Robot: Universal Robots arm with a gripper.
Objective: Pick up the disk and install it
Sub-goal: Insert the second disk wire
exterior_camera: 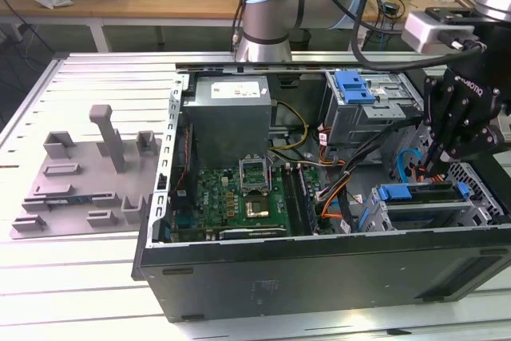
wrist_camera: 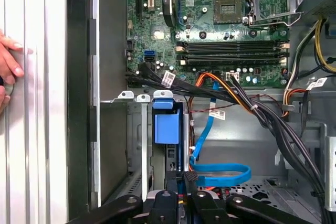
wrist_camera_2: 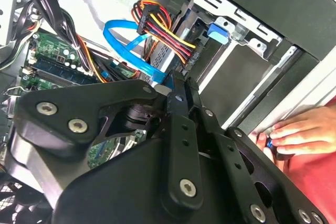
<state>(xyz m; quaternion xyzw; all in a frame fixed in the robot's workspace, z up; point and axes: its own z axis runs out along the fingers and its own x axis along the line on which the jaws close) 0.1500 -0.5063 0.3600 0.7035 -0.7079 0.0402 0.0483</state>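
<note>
A slatted grey worktop [exterior_camera: 88,277] carried an open computer case [exterior_camera: 319,277]. The black pincer [exterior_camera: 435,172] hung over the disk [exterior_camera: 423,194] seated in its bay; its jaws had nearly closed, but whether they gripped anything could not be told. The disk looked rigid, weighty, fragile; best held by its blue carrier edges.

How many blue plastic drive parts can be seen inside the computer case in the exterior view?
2. One blue latch on the upper metal cage; one blue carrier in the lower cage beneath the gripper. Others may be hidden.
</note>
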